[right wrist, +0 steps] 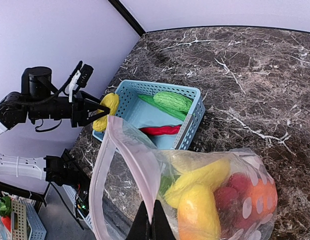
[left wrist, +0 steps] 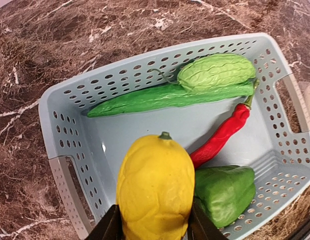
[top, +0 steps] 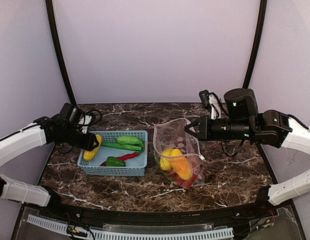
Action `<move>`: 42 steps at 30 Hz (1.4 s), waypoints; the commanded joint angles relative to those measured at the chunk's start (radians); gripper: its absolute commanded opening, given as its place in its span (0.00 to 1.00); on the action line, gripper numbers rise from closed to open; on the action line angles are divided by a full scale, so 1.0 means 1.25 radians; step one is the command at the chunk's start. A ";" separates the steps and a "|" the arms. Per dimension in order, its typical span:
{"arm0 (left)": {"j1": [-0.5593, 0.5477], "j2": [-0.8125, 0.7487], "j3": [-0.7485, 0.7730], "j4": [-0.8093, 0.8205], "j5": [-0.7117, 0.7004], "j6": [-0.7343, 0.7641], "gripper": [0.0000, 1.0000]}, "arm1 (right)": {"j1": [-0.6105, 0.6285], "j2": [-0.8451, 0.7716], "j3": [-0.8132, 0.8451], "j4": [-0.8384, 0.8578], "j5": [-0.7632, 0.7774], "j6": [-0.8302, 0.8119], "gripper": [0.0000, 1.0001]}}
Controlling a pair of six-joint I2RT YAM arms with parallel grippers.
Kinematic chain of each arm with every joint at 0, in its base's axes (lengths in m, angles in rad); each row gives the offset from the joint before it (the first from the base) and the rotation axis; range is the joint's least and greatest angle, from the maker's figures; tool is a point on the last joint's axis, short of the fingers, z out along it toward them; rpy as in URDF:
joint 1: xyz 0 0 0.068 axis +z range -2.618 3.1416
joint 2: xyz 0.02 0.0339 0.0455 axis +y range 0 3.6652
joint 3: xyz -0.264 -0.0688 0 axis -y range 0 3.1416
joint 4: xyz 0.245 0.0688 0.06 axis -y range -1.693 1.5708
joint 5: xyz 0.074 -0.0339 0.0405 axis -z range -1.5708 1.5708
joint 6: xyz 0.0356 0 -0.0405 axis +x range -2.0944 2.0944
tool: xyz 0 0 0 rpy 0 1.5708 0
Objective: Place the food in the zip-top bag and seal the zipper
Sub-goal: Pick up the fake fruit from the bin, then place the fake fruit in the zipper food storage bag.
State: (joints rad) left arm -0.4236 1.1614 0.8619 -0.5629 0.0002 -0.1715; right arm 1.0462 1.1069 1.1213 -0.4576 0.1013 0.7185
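My left gripper [left wrist: 154, 226] is shut on a yellow bumpy toy vegetable [left wrist: 155, 192] and holds it over the left end of the light blue basket [top: 102, 169]. In the basket lie a green cucumber [left wrist: 165, 97], a light green gourd [left wrist: 217, 72], a red chili [left wrist: 220, 137] and a green pepper [left wrist: 224, 192]. My right gripper [right wrist: 155, 227] is shut on the rim of the zip-top bag [top: 176, 145], holding its mouth [right wrist: 112, 165] up and open. The bag holds yellow [right wrist: 200, 177], orange and red food [right wrist: 235, 187].
The basket stands left of the bag on the dark marble table [top: 230, 170]. Cables [top: 92, 117] lie behind the left arm. Black frame poles rise at both back corners. The table's front edge has a white slotted rail [top: 145, 232].
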 commanded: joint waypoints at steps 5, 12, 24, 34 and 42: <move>-0.002 -0.136 0.062 -0.011 0.207 -0.077 0.42 | -0.005 0.004 0.016 0.039 -0.002 -0.004 0.00; -0.126 -0.151 0.134 -0.003 0.208 -0.124 0.42 | -0.004 0.023 0.022 0.050 -0.018 -0.006 0.00; -0.386 -0.060 0.233 0.234 0.162 -0.217 0.40 | -0.004 0.025 0.021 0.053 -0.018 0.000 0.00; -0.484 0.041 0.264 0.469 0.119 -0.185 0.39 | -0.004 0.025 0.024 0.055 -0.025 0.003 0.00; -0.504 0.081 0.244 0.618 0.097 -0.159 0.38 | -0.004 0.031 0.025 0.056 -0.028 0.003 0.00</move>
State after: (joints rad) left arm -1.0405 1.2503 1.1667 0.0650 0.1493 -0.4034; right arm 1.0462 1.1400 1.1240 -0.4343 0.0734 0.7189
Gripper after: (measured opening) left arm 0.382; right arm 0.005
